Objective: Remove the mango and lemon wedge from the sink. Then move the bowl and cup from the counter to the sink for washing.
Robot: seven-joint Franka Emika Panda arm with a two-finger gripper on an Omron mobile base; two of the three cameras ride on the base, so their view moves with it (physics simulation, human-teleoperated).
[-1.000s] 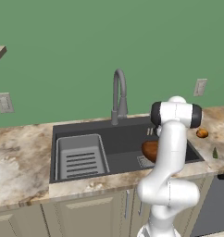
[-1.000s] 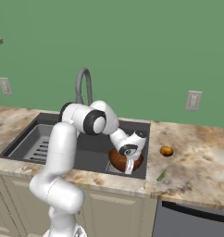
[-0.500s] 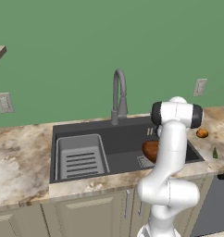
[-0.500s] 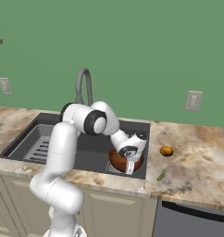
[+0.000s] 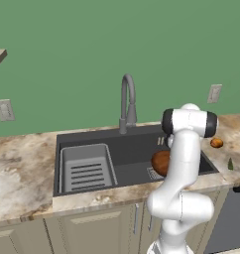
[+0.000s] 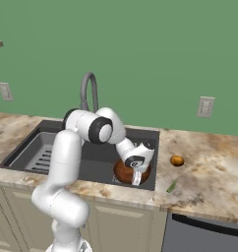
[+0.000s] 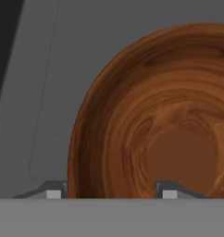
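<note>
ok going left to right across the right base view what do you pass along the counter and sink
slotted tray insert in the sink → faucet → bowl under the gripper → lemon wedge → mango → wall outlet

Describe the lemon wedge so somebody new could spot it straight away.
Start at the dark grey sink and go right onto the marbled counter. Past the sink's right rim sits the round orange-brown mango; the lemon wedge lies nearer the counter's front edge. It is a tiny yellowish-green pointed sliver, smaller than the mango.
</note>
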